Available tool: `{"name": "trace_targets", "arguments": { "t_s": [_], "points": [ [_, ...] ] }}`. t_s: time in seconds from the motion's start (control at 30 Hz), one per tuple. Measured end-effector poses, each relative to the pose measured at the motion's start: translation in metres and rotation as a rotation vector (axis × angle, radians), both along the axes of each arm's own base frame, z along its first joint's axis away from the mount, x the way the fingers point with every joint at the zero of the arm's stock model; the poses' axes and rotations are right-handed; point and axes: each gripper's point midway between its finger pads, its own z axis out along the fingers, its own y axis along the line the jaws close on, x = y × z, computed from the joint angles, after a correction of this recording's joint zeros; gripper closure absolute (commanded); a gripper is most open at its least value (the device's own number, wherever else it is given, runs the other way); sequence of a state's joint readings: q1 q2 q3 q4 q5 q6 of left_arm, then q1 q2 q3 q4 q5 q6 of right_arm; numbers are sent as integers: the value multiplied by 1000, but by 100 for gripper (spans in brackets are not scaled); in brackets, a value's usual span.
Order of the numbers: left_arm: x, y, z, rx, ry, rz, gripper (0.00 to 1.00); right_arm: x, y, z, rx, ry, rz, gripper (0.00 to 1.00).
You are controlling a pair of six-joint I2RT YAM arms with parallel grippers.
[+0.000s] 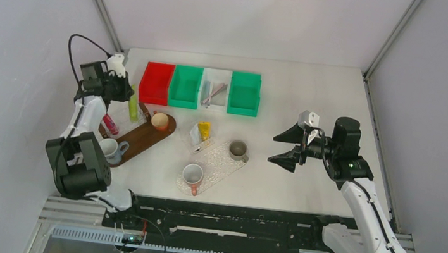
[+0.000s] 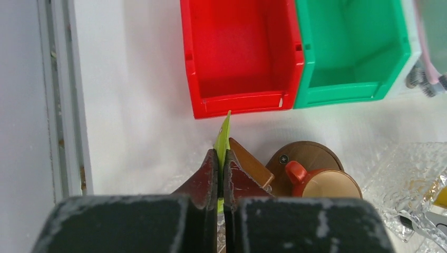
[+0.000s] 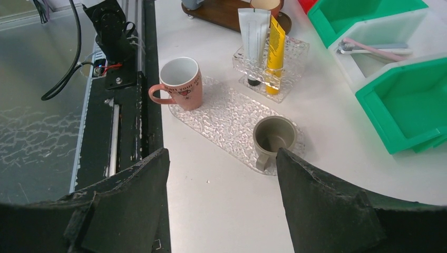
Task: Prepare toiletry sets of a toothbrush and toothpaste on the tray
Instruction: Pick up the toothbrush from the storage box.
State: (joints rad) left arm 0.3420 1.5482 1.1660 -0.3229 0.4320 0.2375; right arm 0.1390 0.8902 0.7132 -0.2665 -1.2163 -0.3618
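Where the red bin [image 2: 240, 52] ends, mid-frame in the left wrist view, left end effector [image 2: 221, 161] sits clamped on a green tube [image 2: 225, 129]. Right end effector [image 3: 221, 163]: fingers wide apart, nothing between, over the counter [image 3: 327, 121]. White tube [image 3: 254, 31] and yellow tube [image 3: 275, 47] stand top centre.

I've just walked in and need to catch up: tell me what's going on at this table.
The left gripper is shut on a green tube in front of the red bin. The right gripper hangs open and empty beside the clear tray, which carries a pink mug and a grey cup. A white tube and a yellow tube stand in a clear holder; toothbrushes lie in the white bin.
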Motion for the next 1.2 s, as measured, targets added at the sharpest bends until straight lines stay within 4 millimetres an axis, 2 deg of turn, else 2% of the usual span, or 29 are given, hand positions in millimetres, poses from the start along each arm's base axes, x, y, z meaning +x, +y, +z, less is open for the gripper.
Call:
{"name": "trace_targets", "arguments": {
  "t_s": [0.13,0.37,0.7,0.93,1.2],
  "points": [
    [-4,-5,12,28,-122,-18,100,0,0,-1,-2,1,-4,18],
    [-7,-11,-10,33,-186,-42,100,0,-1,-2,-5,7,-7,18],
    [-13,-17,-9,59,-332,-49,98,0,-2,-3,-8,1,-8,18],
    [-14,-11,-5,44,-364,-27,81,0,-2,-2,-8,-1,-8,18],
    [-19,-10,14,66,-422,-26,68,0,-2,-1,-8,-10,-7,18]
  ]
}}
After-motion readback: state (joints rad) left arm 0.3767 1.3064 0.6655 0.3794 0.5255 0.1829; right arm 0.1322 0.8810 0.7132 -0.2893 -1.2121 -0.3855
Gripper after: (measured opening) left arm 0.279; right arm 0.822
